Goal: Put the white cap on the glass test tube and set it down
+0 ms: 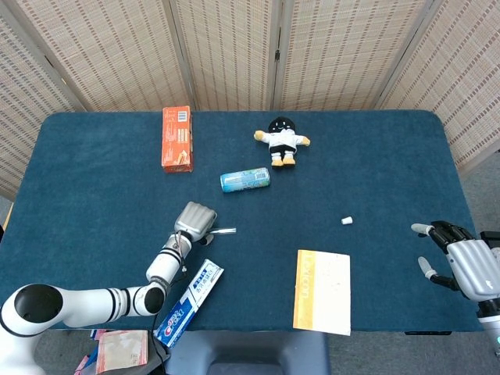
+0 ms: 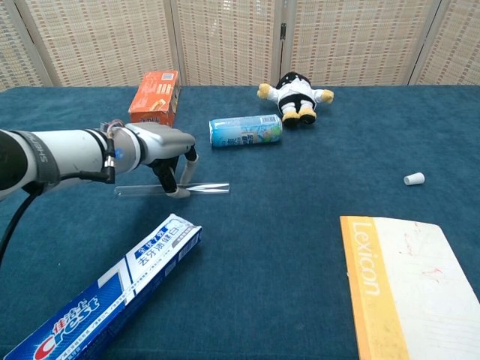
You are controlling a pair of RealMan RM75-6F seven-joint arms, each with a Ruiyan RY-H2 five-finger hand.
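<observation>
The glass test tube (image 2: pixel 210 187) lies nearly level just above the blue tablecloth, left of centre; its free end (image 1: pixel 228 230) pokes out to the right of my left hand (image 1: pixel 197 219). That hand (image 2: pixel 161 146) pinches the tube between thumb and fingers near its middle. The small white cap (image 1: pixel 347 221) sits alone on the cloth far to the right (image 2: pixel 413 178), well apart from the tube. My right hand (image 1: pixel 457 264) hovers at the table's right edge with fingers spread, holding nothing; the chest view does not show it.
A toothpaste box (image 2: pixel 105 296) lies just in front of the left hand. A yellow Lexicon book (image 2: pixel 412 285) is at the front right. A blue can (image 2: pixel 246 130), a plush doll (image 2: pixel 295 91) and an orange box (image 2: pixel 155 94) lie at the back.
</observation>
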